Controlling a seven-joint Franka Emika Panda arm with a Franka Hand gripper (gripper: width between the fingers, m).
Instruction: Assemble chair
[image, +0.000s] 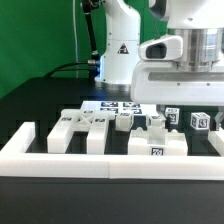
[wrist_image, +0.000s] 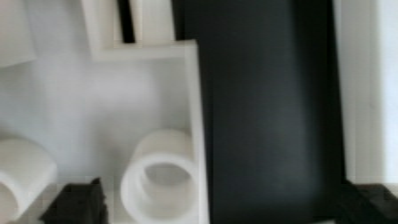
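The white chair parts (image: 70, 128) are laid on the black table (image: 30, 105), between the near border wall (image: 100, 163) and the marker board (image: 115, 105). The gripper (wrist_image: 222, 205) is held above the parts at the exterior view's right. Its fingers (wrist_image: 80, 203) are spread wide and nothing is gripped.

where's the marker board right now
In the exterior view the marker board lies flat just in front of the robot base, behind the white chair parts, about midway across.
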